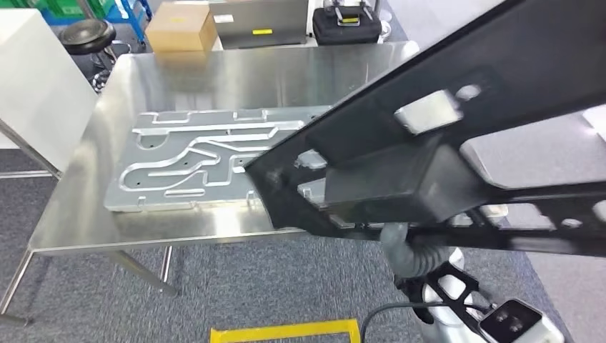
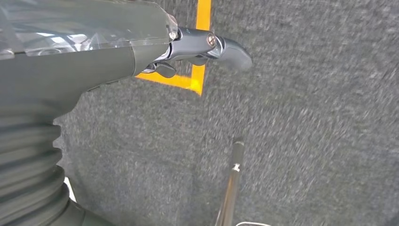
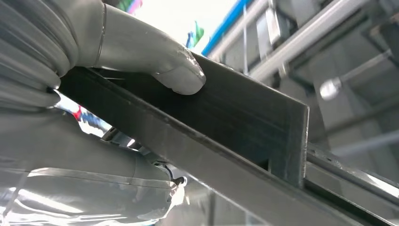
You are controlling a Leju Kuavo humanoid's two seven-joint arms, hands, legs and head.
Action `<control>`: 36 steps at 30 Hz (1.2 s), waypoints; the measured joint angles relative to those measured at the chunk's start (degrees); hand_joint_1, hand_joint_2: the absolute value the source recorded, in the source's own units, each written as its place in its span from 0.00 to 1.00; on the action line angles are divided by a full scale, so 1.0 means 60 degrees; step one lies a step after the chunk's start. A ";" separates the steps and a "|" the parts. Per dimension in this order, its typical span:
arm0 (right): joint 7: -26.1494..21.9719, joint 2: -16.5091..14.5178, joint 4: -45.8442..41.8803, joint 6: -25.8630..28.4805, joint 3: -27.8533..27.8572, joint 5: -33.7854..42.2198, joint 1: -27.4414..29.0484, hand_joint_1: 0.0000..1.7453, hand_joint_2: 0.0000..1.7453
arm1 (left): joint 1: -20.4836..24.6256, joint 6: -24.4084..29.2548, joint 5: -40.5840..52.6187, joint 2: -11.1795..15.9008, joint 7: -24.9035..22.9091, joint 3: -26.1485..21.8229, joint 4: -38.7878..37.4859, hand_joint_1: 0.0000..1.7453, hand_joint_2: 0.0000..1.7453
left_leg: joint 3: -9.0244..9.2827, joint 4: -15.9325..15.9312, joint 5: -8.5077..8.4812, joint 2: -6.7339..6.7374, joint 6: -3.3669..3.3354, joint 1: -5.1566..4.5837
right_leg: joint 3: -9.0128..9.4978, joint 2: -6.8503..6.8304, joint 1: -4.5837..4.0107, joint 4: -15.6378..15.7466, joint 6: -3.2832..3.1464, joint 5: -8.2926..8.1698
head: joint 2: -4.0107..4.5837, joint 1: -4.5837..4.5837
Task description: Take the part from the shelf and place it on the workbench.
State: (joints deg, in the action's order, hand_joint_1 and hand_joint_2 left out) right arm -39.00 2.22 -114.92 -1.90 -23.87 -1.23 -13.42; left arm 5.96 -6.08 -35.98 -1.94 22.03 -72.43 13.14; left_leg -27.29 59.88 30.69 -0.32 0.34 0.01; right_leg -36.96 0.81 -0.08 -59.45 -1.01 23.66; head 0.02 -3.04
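while the right hand [image 3: 141, 66] clamps the flat black part [image 1: 429, 143] over the steel workbench [image 1: 236, 78], left hand [image 2: 207, 47] prob. curled, empty.

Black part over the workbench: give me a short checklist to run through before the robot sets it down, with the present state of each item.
1. Grip: the right hand holds the black part, thumb pressed on its flat face. Ok.
2. Position: in the head view the part is over the near right side of the workbench. Ok.
3. Landing spot: a grooved metal plate already lies on the bench, and the part's lower end overlaps it in the picture. Cannot tell.
4. Height above the bench: cannot tell.
5. Left hand: over the carpet, holding nothing, away from the part. Ok.
6. Far end of the part: it runs out of the picture. Cannot tell.
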 joint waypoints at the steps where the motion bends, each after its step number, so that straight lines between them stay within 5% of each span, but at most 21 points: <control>1: 0.0003 0.0003 0.0071 0.0063 0.0208 0.0040 -0.0247 1.00 1.00 | 0.0030 0.0002 0.0002 0.0002 0.0006 0.0000 0.0000 0.00 1.00 | -0.0158 0.0306 -0.0017 0.0000 0.0051 0.0008 | 0.0102 0.0004 0.0019 0.0052 -0.0053 0.0025 | 0.0000 -0.0001; 3: 0.0025 0.0010 0.0475 0.0161 0.0705 -0.0004 -0.0832 1.00 1.00 | 0.0075 0.0025 0.0005 0.0004 0.0017 0.0000 0.0000 0.00 1.00 | -0.0784 0.1319 0.0168 0.0001 0.0151 0.0044 | 0.0263 0.0010 0.0055 0.0127 -0.0130 0.0084 | 0.0000 0.0000; 5: 0.0096 0.0012 0.1209 0.0435 0.1214 -0.0390 -0.1450 1.00 1.00 | 0.0083 0.0073 0.0004 0.0007 0.0017 0.0000 0.0000 0.00 1.00 | -0.1551 0.2238 0.0651 0.0003 0.0230 0.0080 | 0.0357 0.0037 0.0066 0.0140 -0.0153 0.0185 | 0.0000 -0.0001; 7: 0.0287 0.0012 0.2137 0.0917 0.1639 -0.1107 -0.2081 1.00 1.00 | 0.0081 0.0110 0.0002 0.0007 0.0005 0.0000 0.0000 0.00 1.00 | -0.1940 0.2244 0.0693 0.0007 0.0264 0.0116 | 0.0487 0.0062 0.0075 0.0136 -0.0131 0.0302 | 0.0000 -0.0001; 10: 0.0836 0.0011 0.3827 0.1823 0.1923 -0.2584 -0.3087 1.00 1.00 | 0.0085 0.0148 0.0002 0.0006 -0.0016 0.0000 0.0000 0.00 1.00 | -0.1699 0.0616 -0.0651 0.0041 0.0220 0.0135 | 0.0719 0.0072 0.0078 0.0106 -0.0033 0.0493 | 0.0000 0.0001; 12: 0.1388 0.0009 0.5067 0.2488 0.1924 -0.3843 -0.3760 1.00 1.00 | 0.0095 0.0177 0.0004 0.0005 -0.0020 -0.0001 0.0000 0.00 1.00 | -0.1572 -0.0053 -0.1142 0.0066 0.0104 0.0091 | 0.0750 0.0078 0.0061 0.0073 0.0072 0.0581 | 0.0000 0.0000; 16: 0.3122 -0.0037 0.7543 0.3558 0.1480 -0.7378 -0.5126 1.00 1.00 | 0.0159 0.0185 -0.0030 -0.0010 -0.0016 -0.0004 0.0000 0.00 1.00 | -0.1530 -0.0186 -0.1273 0.0055 -0.0138 0.0101 | 0.0694 0.0037 0.0061 -0.0053 0.0287 0.0765 | 0.0000 0.0001; 19: 0.4039 -0.0245 0.9543 0.3504 0.0802 -0.9565 -0.6166 1.00 1.00 | 0.0211 0.0171 -0.0029 -0.0020 -0.0017 -0.0004 0.0000 0.00 1.00 | -0.1486 -0.0235 -0.1255 0.0061 -0.0234 0.0117 | -0.0054 -0.0047 0.0085 -0.1488 0.0400 0.1446 | 0.0000 0.0001; 21: 0.4495 -0.0465 1.0838 0.3219 0.0265 -1.0601 -0.6697 1.00 1.00 | 0.0237 0.0169 -0.0029 -0.0022 -0.0026 -0.0004 0.0000 0.00 1.00 | -0.1456 -0.0232 -0.1211 0.0060 -0.0257 0.0110 | -0.0668 -0.0060 0.0102 -0.2464 0.0431 0.1632 | 0.0000 0.0001; 23: 0.4739 -0.0720 1.1934 0.2811 -0.0237 -1.1358 -0.7098 1.00 1.00 | 0.0238 0.0168 -0.0032 -0.0029 -0.0038 -0.0004 0.0000 0.00 1.00 | -0.1376 -0.0226 -0.1145 0.0028 -0.0239 0.0110 | -0.0689 -0.0070 0.0124 -0.2161 0.0408 0.1111 | 0.0000 0.0001; 26: 0.4801 -0.1116 1.3265 0.2169 -0.0940 -1.2035 -0.7604 1.00 1.00 | 0.0244 0.0160 -0.0034 -0.0056 -0.0040 -0.0004 0.0000 0.00 1.00 | -0.1274 -0.0210 -0.1037 -0.0013 -0.0140 0.0090 | -0.0055 -0.0070 0.0092 -0.0435 0.0276 0.0128 | 0.0000 0.0001; 31: 0.4549 -0.1643 1.4598 0.1634 -0.1833 -1.2544 -0.7865 1.00 1.00 | 0.0241 0.0096 -0.0022 -0.0102 -0.0009 -0.0004 0.0000 0.00 1.00 | -0.1309 -0.0150 -0.0901 -0.0016 0.0106 0.0110 | 0.0213 -0.0068 0.0043 0.0162 0.0036 0.0146 | 0.0000 0.0001; 33: 0.4474 -0.1799 1.4910 0.1593 -0.2075 -1.2670 -0.7902 1.00 1.00 | 0.0233 0.0075 -0.0022 -0.0106 0.0021 -0.0004 0.0000 0.00 1.00 | -0.1625 0.0569 -0.0499 -0.0004 0.0188 0.0128 | 0.0316 -0.0065 0.0083 0.0260 -0.0072 0.0138 | 0.0000 0.0000; 36: 0.4400 -0.1967 1.5296 0.1578 -0.2380 -1.2805 -0.7875 1.00 1.00 | 0.0230 0.0056 -0.0022 -0.0112 0.0066 -0.0004 0.0000 0.00 1.00 | -0.2501 0.2261 0.0089 0.0001 0.0277 0.0141 | 0.0381 -0.0047 0.0068 0.0254 -0.0140 0.0203 | 0.0000 0.0000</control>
State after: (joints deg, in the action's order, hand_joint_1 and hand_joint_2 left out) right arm -12.61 -9.58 -23.14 7.57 -38.14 -78.06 -60.67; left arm 7.34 -5.74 -36.11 -2.61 22.42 -72.46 13.14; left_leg -42.30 73.45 31.23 -0.31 2.00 0.86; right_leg -34.67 0.53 0.33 -57.93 -1.85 24.88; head 0.02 -3.04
